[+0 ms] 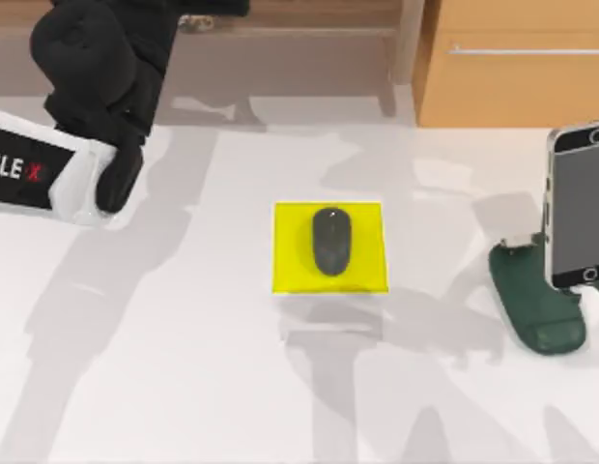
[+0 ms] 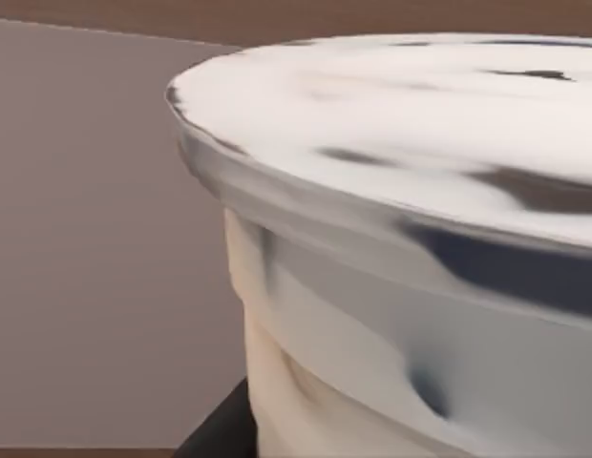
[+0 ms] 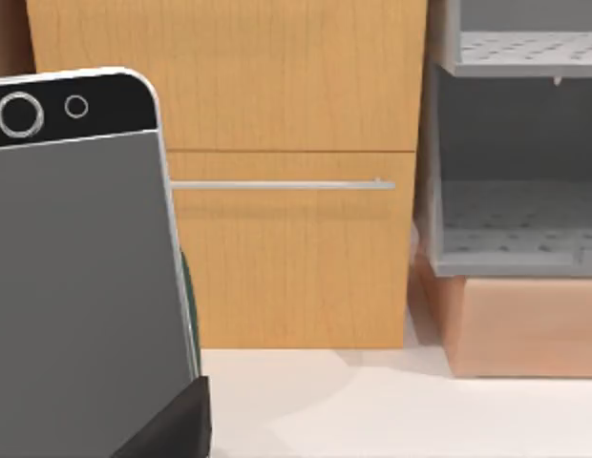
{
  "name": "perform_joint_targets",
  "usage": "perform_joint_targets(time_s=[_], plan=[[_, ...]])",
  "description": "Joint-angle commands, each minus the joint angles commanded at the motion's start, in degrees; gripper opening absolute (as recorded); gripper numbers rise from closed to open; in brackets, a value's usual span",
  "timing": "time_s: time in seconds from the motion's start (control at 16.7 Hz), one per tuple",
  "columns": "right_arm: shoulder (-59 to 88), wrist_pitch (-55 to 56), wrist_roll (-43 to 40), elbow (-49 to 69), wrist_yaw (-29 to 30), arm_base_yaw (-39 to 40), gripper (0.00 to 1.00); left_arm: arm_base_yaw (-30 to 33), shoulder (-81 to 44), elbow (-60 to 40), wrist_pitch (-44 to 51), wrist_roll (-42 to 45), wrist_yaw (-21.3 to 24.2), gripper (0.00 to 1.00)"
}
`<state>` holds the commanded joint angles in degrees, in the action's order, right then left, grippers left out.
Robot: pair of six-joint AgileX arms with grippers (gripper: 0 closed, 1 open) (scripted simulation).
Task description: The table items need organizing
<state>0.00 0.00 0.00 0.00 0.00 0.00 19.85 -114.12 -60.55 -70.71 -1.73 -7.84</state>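
The dark grey mouse lies on the yellow pad near the middle of the white table, its long axis running near to far.

At the right edge of the top view the smartphone stands upright in the dark green phone stand, screen facing the camera. In the right wrist view the smartphone is very close, with a sliver of the green stand behind its edge, and beyond it the wooden cabinet with its metal handle. A dark shape at the lower edge there may be part of the right gripper — I cannot tell how its fingers are set.

My left arm is at the far left of the table, black links bent over a white segment. In the left wrist view the cup is very close — white lid above, pale milky wall below. A dark edge at the cup's base could be one finger, but whether the left gripper's fingers clamp the cup or stand apart cannot be told.
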Motion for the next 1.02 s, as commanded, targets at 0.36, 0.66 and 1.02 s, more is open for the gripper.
perform_joint_targets(time_s=[0.36,0.66,1.02], plan=[[0.00,0.00,0.00,0.00,0.00,0.00,1.00,-15.86,-0.04,-9.77,17.38,-0.02,12.54,0.00],[0.00,0.00,0.00,0.00,0.00,0.00,1.00,-27.16,-0.40,-16.11,28.89,1.19,19.64,0.00],[0.00,0.00,0.00,0.00,0.00,0.00,1.00,-31.38,-1.35,-18.06,33.92,2.00,22.40,0.00]])
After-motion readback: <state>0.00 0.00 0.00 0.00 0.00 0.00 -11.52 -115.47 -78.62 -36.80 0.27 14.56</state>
